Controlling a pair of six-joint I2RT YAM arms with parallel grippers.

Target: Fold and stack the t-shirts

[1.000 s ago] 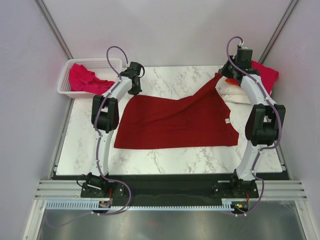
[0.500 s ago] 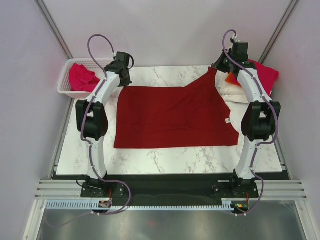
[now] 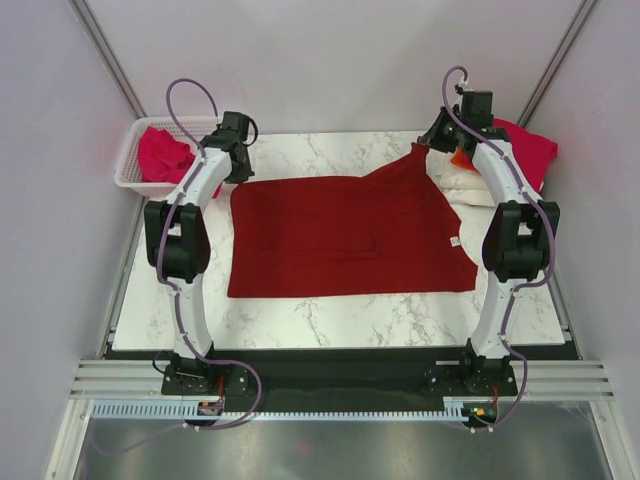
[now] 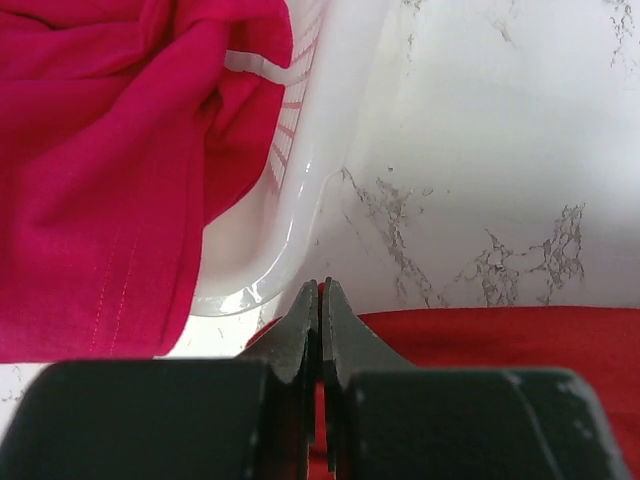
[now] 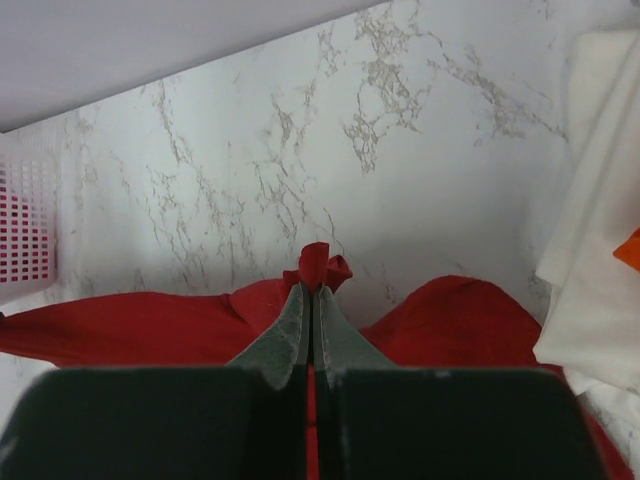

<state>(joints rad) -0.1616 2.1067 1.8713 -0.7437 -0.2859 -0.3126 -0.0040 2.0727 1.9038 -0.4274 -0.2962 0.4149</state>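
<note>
Top external view: no readable writing, only a small white neck tag (image 3: 455, 241) on the dark red t-shirt (image 3: 350, 235), too small to read. Spread mid-bench (image 3: 330, 320), far right corner lifted. Both arms extended toward the far edge. Left gripper (image 4: 320, 300) clamped tight on the shirt's far left corner, just beside the white mesh basket (image 4: 300, 200) holding a pink t-shirt (image 4: 110, 170). Right gripper (image 5: 310, 295) pinched closed on a bunched red fold, near the cream-white t-shirt (image 5: 600, 200). Marble showing between near hem and bench edge.
</note>
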